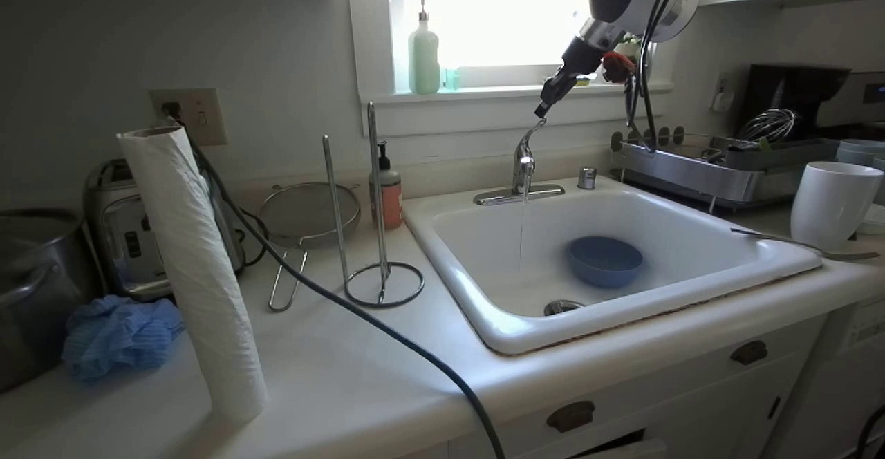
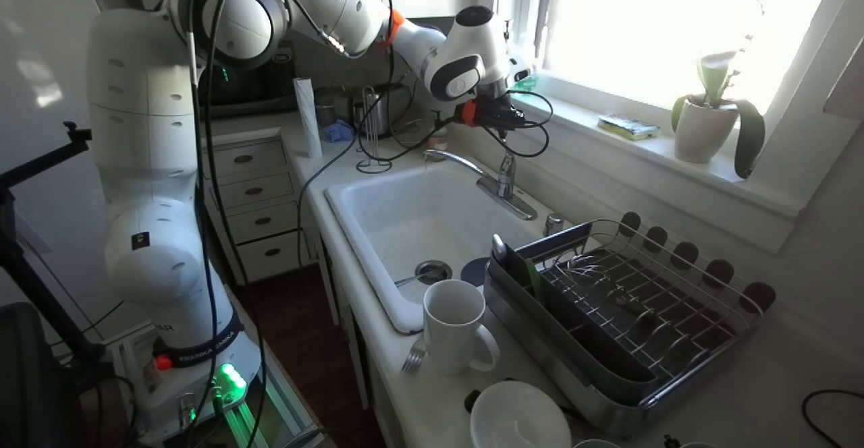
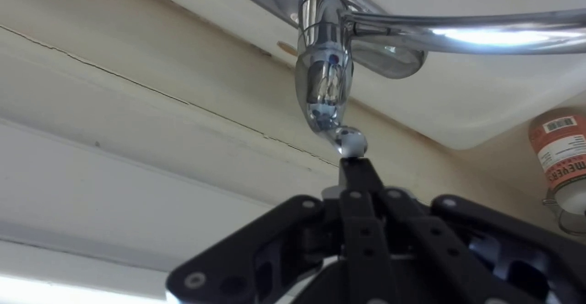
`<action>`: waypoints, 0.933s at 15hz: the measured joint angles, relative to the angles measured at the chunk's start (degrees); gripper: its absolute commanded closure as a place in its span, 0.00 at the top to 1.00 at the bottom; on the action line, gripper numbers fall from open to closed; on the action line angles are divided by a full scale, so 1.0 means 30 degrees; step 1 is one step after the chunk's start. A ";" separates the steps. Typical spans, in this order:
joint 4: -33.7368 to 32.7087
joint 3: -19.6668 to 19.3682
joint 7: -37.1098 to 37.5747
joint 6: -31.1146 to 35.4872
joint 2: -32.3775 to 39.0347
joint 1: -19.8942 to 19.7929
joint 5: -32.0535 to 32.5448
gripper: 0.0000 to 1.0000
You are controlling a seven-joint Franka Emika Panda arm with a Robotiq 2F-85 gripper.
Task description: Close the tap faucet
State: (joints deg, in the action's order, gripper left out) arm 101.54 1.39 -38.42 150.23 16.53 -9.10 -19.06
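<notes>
The chrome tap faucet (image 1: 523, 165) stands on its base plate at the back of the sink, also in an exterior view (image 2: 506, 175). Its lever is raised and a thin stream of water falls from the spout. In the wrist view the faucet (image 3: 325, 77) is ahead of the fingers, its spout running right. My gripper (image 1: 541, 110) comes down from above, over the lever's tip. In the wrist view the fingertips (image 3: 353, 161) are shut together with nothing between them. They are at the lever's rounded end, touching or almost; I cannot tell which.
The white sink (image 1: 456, 286) holds a blue bowl (image 1: 605, 262). A dish rack (image 2: 628, 313) and white mug (image 2: 452, 326) stand beside it. A soap bottle (image 3: 563, 153) and wire stand (image 1: 384, 286) are on the counter. The window ledge (image 2: 574, 110) runs behind the faucet.
</notes>
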 measured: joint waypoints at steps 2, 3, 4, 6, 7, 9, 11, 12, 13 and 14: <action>-0.0002 0.0001 0.0006 0.0000 0.0086 -0.0077 0.0006 0.00; -0.0001 0.0001 0.0029 -0.0014 0.0121 -0.0107 0.0026 0.00; -0.0001 0.0001 0.0063 -0.0054 0.0153 -0.0127 0.0035 0.00; 0.0009 -0.0002 0.0170 -0.0383 0.0219 -0.0178 0.0070 0.00; 0.0028 -0.0004 0.0193 -0.0772 0.0239 -0.0206 0.0077 0.00; 0.0006 -0.0011 0.0198 -0.1297 0.0263 -0.0240 0.0088 0.00; -0.0075 -0.0014 0.0201 -0.1533 0.0261 -0.0243 0.0157 0.00; -0.0083 -0.0014 0.0216 -0.1563 0.0260 -0.0240 0.0243 0.00; -0.0089 -0.0013 0.0280 -0.1567 0.0260 -0.0230 0.0375 0.00; -0.0094 -0.0013 0.0343 -0.1541 0.0259 -0.0212 0.0504 0.00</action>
State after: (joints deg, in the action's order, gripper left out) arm 101.26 1.35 -37.39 145.60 17.31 -9.74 -17.55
